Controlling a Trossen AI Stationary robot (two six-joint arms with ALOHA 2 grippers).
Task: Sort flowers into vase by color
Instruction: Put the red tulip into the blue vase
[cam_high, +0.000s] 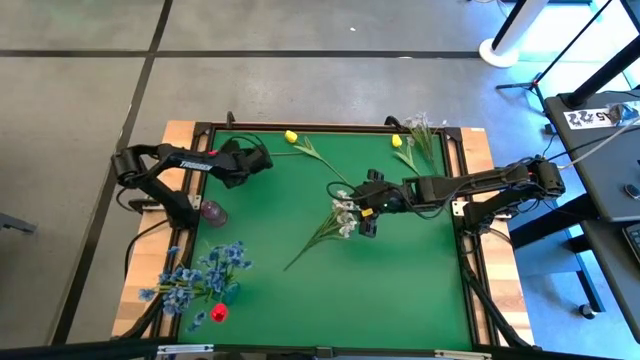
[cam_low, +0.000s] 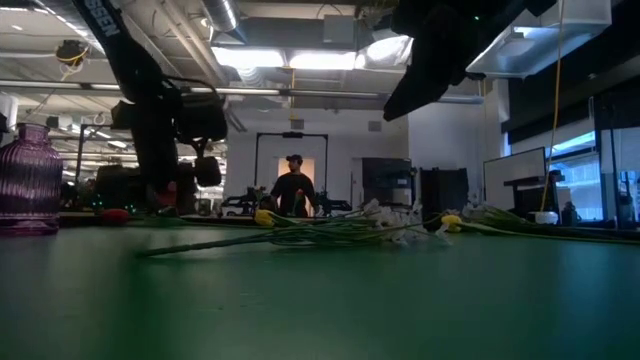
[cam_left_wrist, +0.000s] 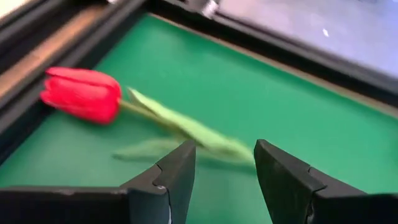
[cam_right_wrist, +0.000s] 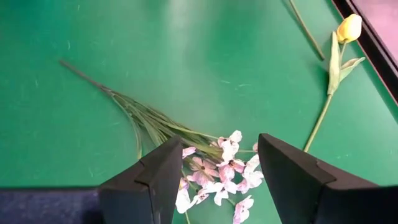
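pale lilac flowers (cam_right_wrist: 217, 171) under right gripper (cam_right_wrist: 214, 180), fingers spread, arm stretched across table

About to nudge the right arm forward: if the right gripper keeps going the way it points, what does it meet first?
Most likely the pale lilac blossom cluster: it lies on the green mat between the open fingers of the right gripper, just ahead. Height above it is unclear.

Right claw (cam_high: 362, 212) hangs mid-table, over the blossom spray (cam_high: 345, 212) lying flat. Two tulips (cam_high: 291, 136) rest along the table's (cam_high: 400, 290) far edge. Left claw (cam_high: 262, 160) sits far-left; vase (cam_high: 212, 211) beside it, flower pile (cam_high: 200, 280) at the near-left corner.
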